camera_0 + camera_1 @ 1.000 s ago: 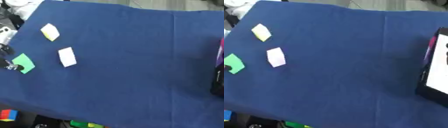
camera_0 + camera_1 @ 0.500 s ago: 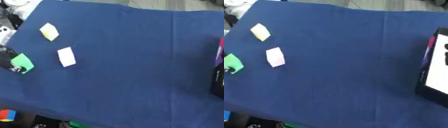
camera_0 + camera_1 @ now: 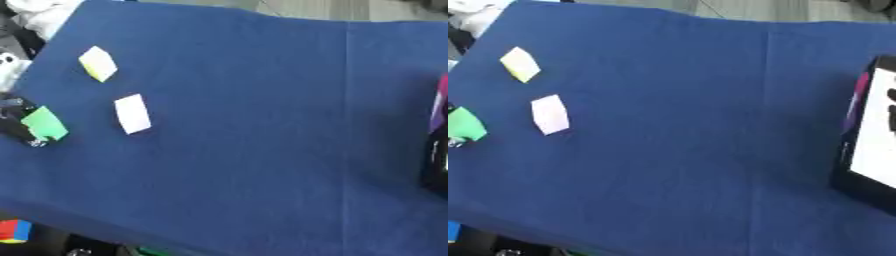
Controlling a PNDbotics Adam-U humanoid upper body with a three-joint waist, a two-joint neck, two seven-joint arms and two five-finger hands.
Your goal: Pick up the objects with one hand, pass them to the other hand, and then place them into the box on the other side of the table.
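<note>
Left hand [image 3: 17,121] is sitting at the worktop's [image 3: 262,125] left edge w/ fingers closing round the green block [image 3: 44,123]. Looks light, stiff, prob foam, so pinching opposite flat faces seems easiest. Right hand's out of shot; box [image 3: 868,155] is waiting far right.

The table [image 3: 262,125] is covered in a plain, deep blue cloth with no pattern.

At about 10 o'clock lies a pale yellow block [image 3: 97,63]. Near 9 o'clock lies a white block [image 3: 132,113], which reads faintly lilac in the right eye view. Further toward 9 o'clock, at the cloth's edge, a bright green block [image 3: 44,123] shows against the black left hand [image 3: 16,125].

At 3 o'clock the box [image 3: 870,145] is black outside and white inside, with a magenta-to-purple strip on its near wall.

At 7 o'clock, off the cloth, sits a cube [image 3: 13,231] in red, yellow and blue.
</note>
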